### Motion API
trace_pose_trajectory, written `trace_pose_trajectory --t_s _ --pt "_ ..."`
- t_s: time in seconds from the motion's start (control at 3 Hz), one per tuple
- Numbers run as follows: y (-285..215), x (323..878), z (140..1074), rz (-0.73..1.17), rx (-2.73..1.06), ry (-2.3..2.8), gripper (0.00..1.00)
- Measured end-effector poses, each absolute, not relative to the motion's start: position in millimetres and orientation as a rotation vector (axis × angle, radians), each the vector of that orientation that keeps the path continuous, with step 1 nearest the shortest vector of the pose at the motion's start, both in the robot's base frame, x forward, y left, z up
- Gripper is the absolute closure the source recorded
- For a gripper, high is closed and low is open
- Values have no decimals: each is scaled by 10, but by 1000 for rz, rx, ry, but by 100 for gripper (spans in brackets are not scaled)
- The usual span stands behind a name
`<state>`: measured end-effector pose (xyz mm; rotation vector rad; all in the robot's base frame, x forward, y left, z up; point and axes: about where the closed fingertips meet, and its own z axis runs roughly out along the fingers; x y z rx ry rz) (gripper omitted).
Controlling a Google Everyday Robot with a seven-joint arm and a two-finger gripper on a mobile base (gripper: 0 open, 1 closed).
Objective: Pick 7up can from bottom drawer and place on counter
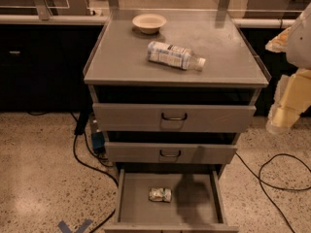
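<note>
A pale cream-yellow end effector [283,116] hangs at the right edge of the scene, off the right side of a grey metal drawer cabinet and about level with its top. It is fully open, and nothing can be seen in its hold. Well below it and off to its left, the lowest, wide shallow grey drawer [194,208] is pulled out towards the viewer. The small dented silvery-white and green 7up can [160,194] lies on its side on that drawer's flat floor, slightly left of centre, well apart from the end effector. Above it sit two more grey drawers with dark curved handles, the middle one [136,153] and the top one [131,117], both pulled out a little. About level with the end effector and to its left is the flat grey metal counter [116,57] on top of the cabinet. A clear plastic bottle with a white and blue label [174,55] lies on its side there, and a small round cream bowl [149,23] stands farther back. Black cables [274,176] trail over the speckled floor below the end effector.
</note>
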<state>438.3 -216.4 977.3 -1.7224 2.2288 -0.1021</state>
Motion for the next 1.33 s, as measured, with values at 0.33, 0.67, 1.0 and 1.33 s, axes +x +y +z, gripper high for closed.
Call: trace_pose_trajectory --t_s 0.33,0.67,1.0,1.33 --pt "-2164 4383 9773 -102 -1722 2229 0" --pt "-2109 4347 9586 -71 -1728 2224 0" --pt "-2019 4258 9135 -11 -1719 2226 0" --pt "-1965 4191 8653 17 -1703 2237 0"
